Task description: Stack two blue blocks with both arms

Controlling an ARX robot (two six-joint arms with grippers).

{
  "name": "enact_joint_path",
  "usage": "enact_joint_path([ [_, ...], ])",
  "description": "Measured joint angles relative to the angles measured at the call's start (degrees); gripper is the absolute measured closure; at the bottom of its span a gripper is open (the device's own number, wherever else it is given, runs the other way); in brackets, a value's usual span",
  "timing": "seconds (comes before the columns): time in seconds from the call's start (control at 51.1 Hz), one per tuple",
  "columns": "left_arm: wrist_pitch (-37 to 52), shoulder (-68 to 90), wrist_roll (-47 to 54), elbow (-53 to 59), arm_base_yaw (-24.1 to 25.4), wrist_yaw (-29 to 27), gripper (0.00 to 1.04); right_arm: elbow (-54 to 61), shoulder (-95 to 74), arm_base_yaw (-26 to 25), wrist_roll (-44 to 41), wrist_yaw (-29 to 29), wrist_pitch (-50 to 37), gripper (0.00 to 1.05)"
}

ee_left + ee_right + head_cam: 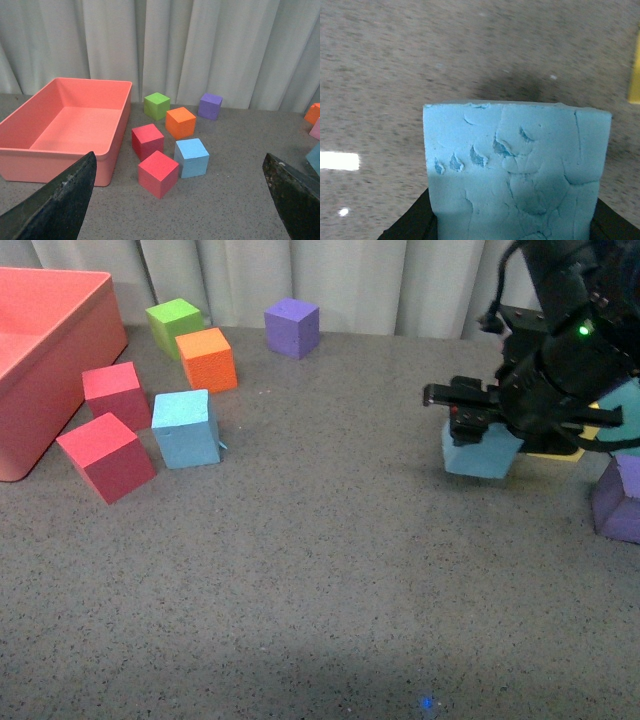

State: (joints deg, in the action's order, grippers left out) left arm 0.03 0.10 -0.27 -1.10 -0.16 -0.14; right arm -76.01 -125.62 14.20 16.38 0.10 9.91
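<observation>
One blue block (pixel 186 427) rests on the grey table left of centre, beside two red cubes; the left wrist view shows this blue block (pixel 192 157) too. The other blue block (pixel 482 452) is at the right, held in my right gripper (pixel 478 418), which is shut on it just above the table. This held blue block (pixel 517 170) fills the right wrist view, its foam face dented, black fingers (pixel 412 222) at its sides. My left gripper (pixel 182 200) is open, well short of the blue block on the table, with nothing between its fingers. The left arm is out of the front view.
A salmon bin (pixel 40 370) stands at the far left. Two red cubes (pixel 108 455), an orange cube (pixel 207 359), a green cube (pixel 174 324) and a purple cube (pixel 292 327) lie near the resting block. Another purple cube (pixel 618 502) and a yellow piece (pixel 560 452) sit by the right arm.
</observation>
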Motion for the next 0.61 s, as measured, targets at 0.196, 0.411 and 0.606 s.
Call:
enact_joint_path([
  [0.196, 0.00, 0.00, 0.00, 0.00, 0.00, 0.00, 0.07, -12.07, -6.34, 6.56, 2.80, -0.20, 5.62, 0.58],
  [0.411, 0.00, 0.00, 0.00, 0.00, 0.00, 0.00, 0.07, -21.66, -13.35, 10.25, 5.03, 0.46, 11.26, 0.58],
  [0.606, 0.00, 0.00, 0.00, 0.00, 0.00, 0.00, 0.07, -23.61, -14.21, 10.78, 5.16, 0.94, 12.59, 0.51],
])
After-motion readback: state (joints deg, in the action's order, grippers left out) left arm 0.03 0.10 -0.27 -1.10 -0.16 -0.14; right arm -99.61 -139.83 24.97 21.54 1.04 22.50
